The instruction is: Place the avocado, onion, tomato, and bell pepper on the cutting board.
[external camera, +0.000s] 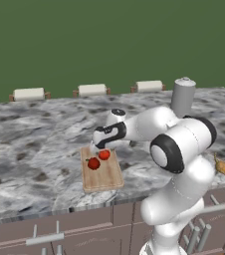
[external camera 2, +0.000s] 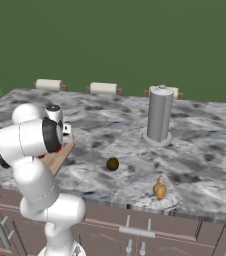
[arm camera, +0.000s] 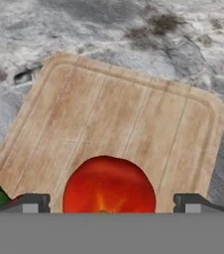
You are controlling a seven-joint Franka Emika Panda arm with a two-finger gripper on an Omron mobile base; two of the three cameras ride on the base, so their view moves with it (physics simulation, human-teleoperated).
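Tomato point(arm camera: 109, 184) sits on the cutting board point(arm camera: 134, 119), directly between the spread finger tips in the hand view, with clear board showing on both sides of it; the gripper point(arm camera: 111, 202) is released and grips nothing. Beside the tomato in the left base view lies a second red item with a green stem, probably the bell pepper point(external camera: 93, 163), though it is too small to be sure. The avocado point(external camera 2: 112, 163) rests on bare counter point(external camera 2: 200, 145), well apart from the board, and the onion point(external camera 2: 159, 189) lies nearer the counter's front edge.

Trouble from here would likely come from the retreat: the fingers flank the tomato closely, so a sideways or tilted lift could nudge it and send it rolling off the board or into the pepper. The onion is a second risk; a clumsy approach near the edge could knock it to the floor.

Grey-veined marble covers the counter, with a tall grey canister point(external camera 2: 159, 115) standing toward the back. Three stools point(external camera: 92, 89) line the far side against a plain green wall, and brown cabinet fronts with metal handles point(external camera 2: 137, 232) run below.
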